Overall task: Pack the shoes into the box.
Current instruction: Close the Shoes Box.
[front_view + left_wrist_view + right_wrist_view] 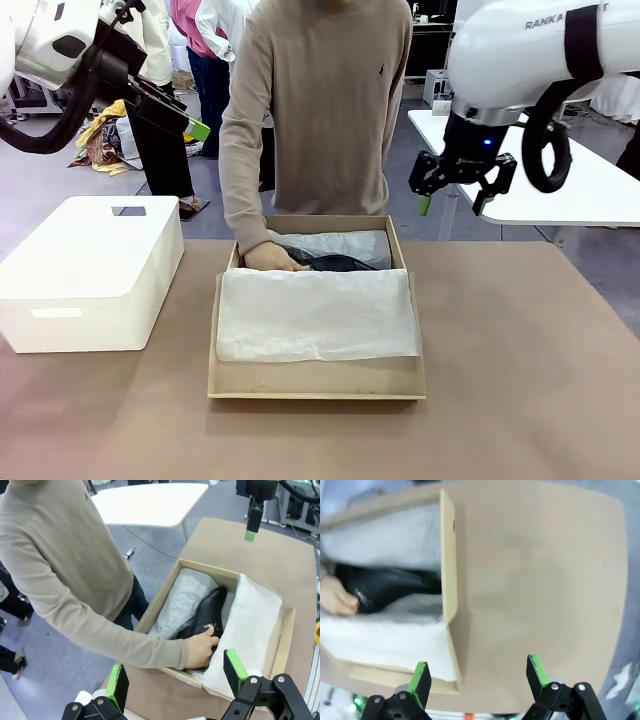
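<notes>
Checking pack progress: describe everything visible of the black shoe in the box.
The black shoe looks like glossy leather, with a small metal glint at its strap. It lies in the cardboard box, along the side nearest the person, nestled between folds of white tissue paper that hide part of it. The person's hand rests on its strap end.

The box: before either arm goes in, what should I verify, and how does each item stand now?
1. The left tool is empty, jaws apart: ok.
2. The right tool is empty, jaws apart, raised over the table beside the box: ok.
3. The box is free of hands: not ok; the person's hand rests on a shoe inside it.
4. Both shoes are inside: cannot tell; one black shoe shows, and tissue paper covers the near half.
5. The box is open on top: ok.
</notes>
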Tool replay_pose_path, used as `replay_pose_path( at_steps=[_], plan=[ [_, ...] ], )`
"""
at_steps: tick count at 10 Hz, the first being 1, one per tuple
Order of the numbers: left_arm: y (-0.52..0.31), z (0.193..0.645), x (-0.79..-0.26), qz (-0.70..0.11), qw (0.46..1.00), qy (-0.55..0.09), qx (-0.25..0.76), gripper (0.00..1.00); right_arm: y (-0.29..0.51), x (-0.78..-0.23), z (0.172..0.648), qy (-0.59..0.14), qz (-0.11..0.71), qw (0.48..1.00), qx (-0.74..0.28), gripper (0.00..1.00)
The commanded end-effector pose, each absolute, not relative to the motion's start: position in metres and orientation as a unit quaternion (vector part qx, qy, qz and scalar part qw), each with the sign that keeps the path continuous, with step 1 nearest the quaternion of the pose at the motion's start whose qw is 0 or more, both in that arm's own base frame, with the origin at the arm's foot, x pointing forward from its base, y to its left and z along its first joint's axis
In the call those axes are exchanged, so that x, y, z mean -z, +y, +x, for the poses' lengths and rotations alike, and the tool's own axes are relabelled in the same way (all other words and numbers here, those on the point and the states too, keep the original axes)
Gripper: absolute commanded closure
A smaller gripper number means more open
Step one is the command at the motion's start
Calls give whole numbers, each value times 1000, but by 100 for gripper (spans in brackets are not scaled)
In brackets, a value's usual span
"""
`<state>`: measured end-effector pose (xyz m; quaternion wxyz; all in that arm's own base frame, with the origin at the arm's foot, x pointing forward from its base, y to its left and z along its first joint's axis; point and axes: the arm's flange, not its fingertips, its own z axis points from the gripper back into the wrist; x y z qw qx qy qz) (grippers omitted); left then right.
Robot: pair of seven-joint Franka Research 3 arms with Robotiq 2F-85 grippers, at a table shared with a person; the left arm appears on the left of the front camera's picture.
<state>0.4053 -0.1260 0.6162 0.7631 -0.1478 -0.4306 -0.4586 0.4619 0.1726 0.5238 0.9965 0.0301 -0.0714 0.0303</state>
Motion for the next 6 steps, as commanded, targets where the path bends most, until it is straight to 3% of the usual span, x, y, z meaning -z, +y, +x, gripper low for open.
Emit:
replay_pose_path(
  at_steps=[1, 6],
  plan=[
    [-124, 408, -614, -157, 754, -435, 466, 0, 135, -520, 455, -77, 37, 984, -158, 0],
    [-124, 408, -614, -157, 754, -435, 466, 0, 82, -507, 457, -148, 85, 879, -444, 0]
  ],
)
